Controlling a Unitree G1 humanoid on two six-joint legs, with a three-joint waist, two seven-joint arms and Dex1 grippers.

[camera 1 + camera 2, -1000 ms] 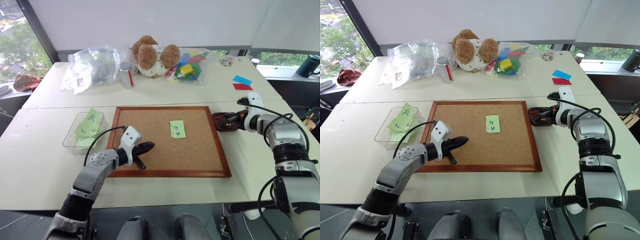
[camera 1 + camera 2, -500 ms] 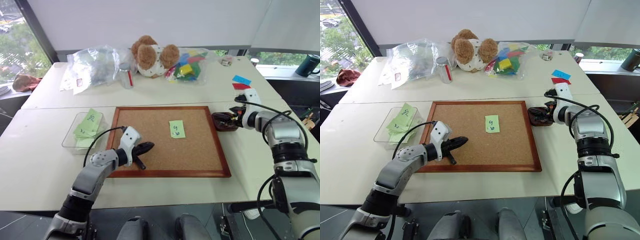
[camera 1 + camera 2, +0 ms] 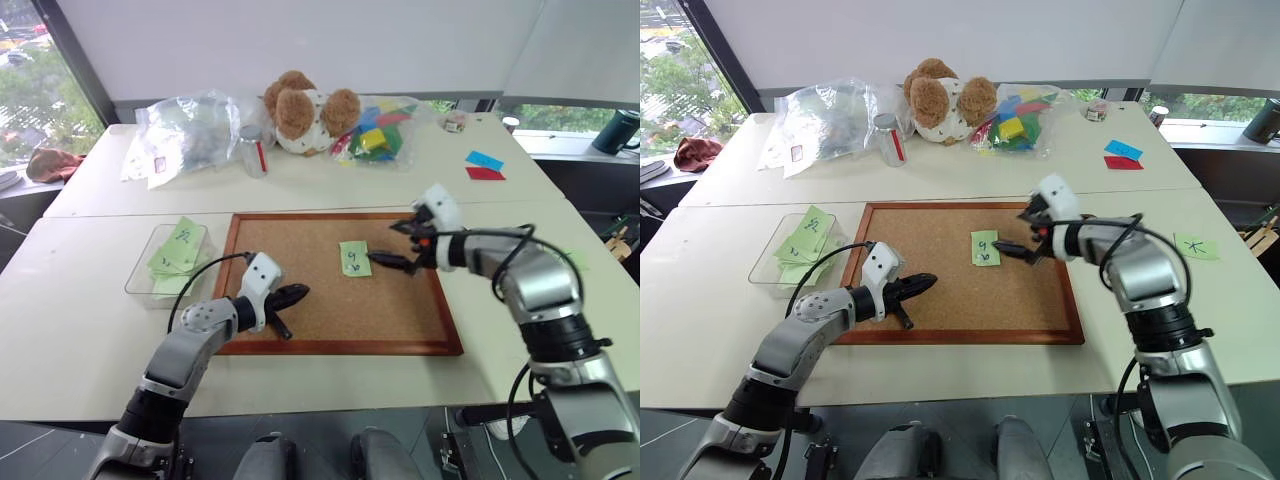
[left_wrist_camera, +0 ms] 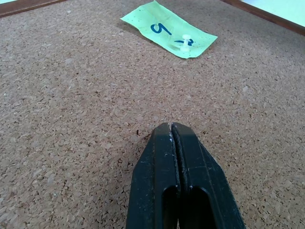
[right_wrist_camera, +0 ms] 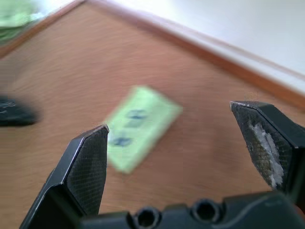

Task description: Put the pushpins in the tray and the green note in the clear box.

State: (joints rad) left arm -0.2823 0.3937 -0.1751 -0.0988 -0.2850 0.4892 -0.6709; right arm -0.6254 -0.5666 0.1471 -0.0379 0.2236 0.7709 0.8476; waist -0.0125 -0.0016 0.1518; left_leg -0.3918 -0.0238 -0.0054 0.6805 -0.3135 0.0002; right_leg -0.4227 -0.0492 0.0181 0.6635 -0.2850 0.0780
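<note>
The green note (image 3: 354, 258) lies on the corkboard (image 3: 300, 320), right of its middle. A white-headed pushpin (image 4: 185, 43) stands in the note's lower part. My right gripper (image 3: 393, 245) hovers just right of the note, open, nothing between its fingers (image 5: 88, 164). At the board's near left, my left gripper (image 3: 290, 295) rests shut and empty, pointing toward the note (image 4: 169, 29). The clear box (image 3: 165, 262) sits left of the board with several green notes in it. My right forearm hides the tray.
At the back of the table are a plush bear (image 3: 300, 110), crinkled plastic bags (image 3: 190, 125), a small jar (image 3: 255, 150) and a bag of coloured blocks (image 3: 380, 125). Blue and red notes (image 3: 484, 165) lie at the far right, another green note (image 3: 1196, 246) nearer.
My right arm has swung left from the tray beside the board's right edge to a spot over the board next to the green note, and its gripper has opened. The left arm stayed still.
</note>
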